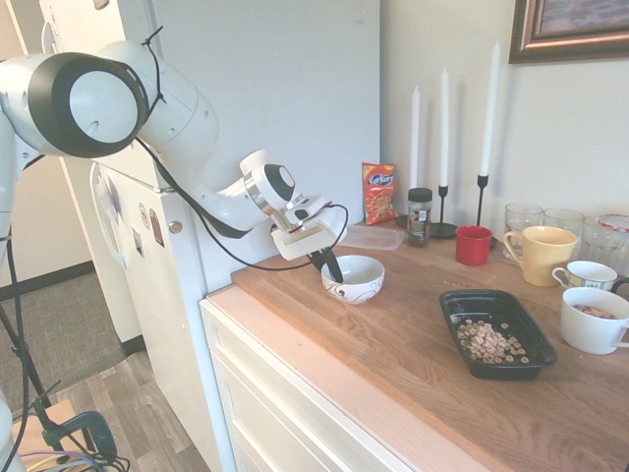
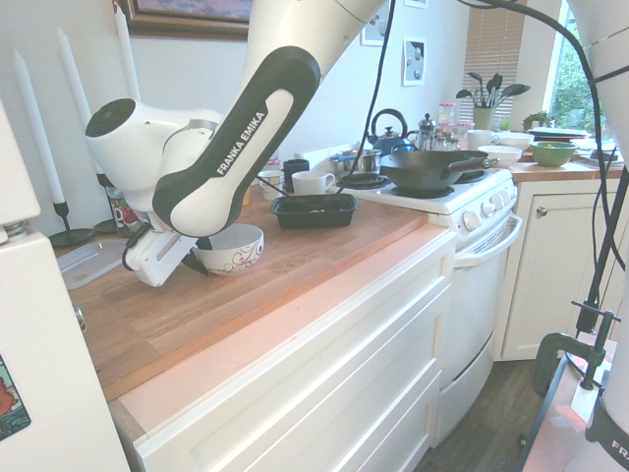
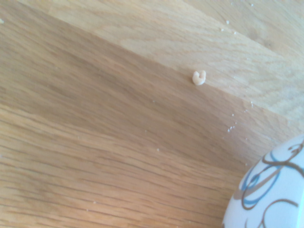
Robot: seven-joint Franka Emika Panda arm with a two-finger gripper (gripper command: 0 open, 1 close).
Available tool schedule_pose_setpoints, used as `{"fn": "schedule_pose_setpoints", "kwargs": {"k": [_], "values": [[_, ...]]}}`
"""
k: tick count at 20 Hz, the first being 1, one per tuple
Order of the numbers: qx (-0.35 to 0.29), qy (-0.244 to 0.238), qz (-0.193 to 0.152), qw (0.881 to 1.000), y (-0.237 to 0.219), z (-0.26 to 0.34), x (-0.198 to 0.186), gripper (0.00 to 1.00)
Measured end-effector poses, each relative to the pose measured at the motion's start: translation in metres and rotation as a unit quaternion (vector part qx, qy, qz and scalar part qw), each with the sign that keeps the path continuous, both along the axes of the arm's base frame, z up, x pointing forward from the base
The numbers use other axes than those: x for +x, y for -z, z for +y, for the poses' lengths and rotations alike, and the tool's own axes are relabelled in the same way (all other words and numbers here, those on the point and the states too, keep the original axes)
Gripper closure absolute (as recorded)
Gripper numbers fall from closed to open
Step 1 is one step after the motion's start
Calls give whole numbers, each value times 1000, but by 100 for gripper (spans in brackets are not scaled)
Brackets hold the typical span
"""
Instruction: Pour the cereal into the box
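Observation:
The cereal (image 1: 488, 343) lies as a small heap of light-brown rings in the box (image 1: 496, 332), a shallow black tray on the wooden counter; the box (image 2: 314, 209) also shows in the second exterior view. Well apart from it, a white bowl (image 1: 354, 278) with a dark swirl pattern stands upright on the counter. My gripper (image 1: 329, 265) is shut on the bowl's near rim, its dark fingers angled down onto it. The bowl (image 2: 228, 248) and gripper (image 2: 197, 258) also appear from the other side. In the wrist view the bowl's side (image 3: 273, 190) and one stray cereal piece (image 3: 199, 77) rest on the wood.
Beyond the box stand a red mug (image 1: 473, 245), a yellow mug (image 1: 542, 254), white cups (image 1: 594, 320) and glasses. Candles (image 1: 444, 118), a spice jar (image 1: 420, 216), an orange-red snack bag (image 1: 378, 193) and a clear flat container (image 1: 371, 237) line the wall. A stove (image 2: 432, 187) adjoins the counter.

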State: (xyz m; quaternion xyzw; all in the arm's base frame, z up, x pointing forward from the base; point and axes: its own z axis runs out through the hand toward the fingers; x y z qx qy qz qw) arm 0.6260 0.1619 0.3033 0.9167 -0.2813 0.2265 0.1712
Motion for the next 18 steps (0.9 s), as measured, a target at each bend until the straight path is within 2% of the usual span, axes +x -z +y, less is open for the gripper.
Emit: {"fn": "schedule_pose_setpoints", "kwargs": {"k": [4,10,14,18], "values": [[18,16,2,1000,-1,-4,1,0],[87,52,8,995,-21,-18,6,0],[169,70,22,983,-64,-48,11,0],[225,87,45,970,-92,-75,12,0]]}}
